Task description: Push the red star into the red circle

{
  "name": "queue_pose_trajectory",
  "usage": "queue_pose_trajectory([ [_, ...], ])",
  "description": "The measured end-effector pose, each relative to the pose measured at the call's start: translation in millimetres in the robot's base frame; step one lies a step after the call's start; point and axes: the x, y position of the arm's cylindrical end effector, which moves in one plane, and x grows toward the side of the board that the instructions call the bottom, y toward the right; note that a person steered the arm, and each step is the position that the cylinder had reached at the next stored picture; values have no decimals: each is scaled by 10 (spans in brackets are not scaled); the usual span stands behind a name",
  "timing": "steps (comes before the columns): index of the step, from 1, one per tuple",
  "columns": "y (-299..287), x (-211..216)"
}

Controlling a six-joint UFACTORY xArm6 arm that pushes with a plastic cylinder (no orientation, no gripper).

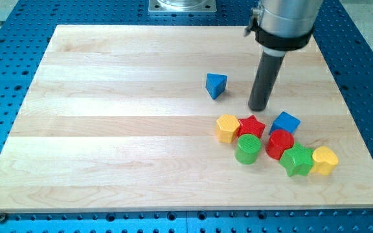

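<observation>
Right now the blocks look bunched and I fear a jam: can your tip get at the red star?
Probably yes. My tip stands just above the red star in the view, with bare board between them. The yellow block and green cylinder crowd its left and bottom sides, and the blue cube and red cylinder its right.

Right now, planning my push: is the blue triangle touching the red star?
No. The blue triangle sits alone, apart from the red star, up toward the view's left.
</observation>
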Motion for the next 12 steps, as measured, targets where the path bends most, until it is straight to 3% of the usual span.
queue_pose_trajectory([
  [1, 289, 2],
  [3, 179, 610],
  [4, -75, 553],
  [5, -785, 374],
  [6, -1398, 674],
  [7, -1412, 815],
  [8, -881, 860],
  [9, -991, 822],
  [10, -1147, 519],
  [12, -191, 435],
])
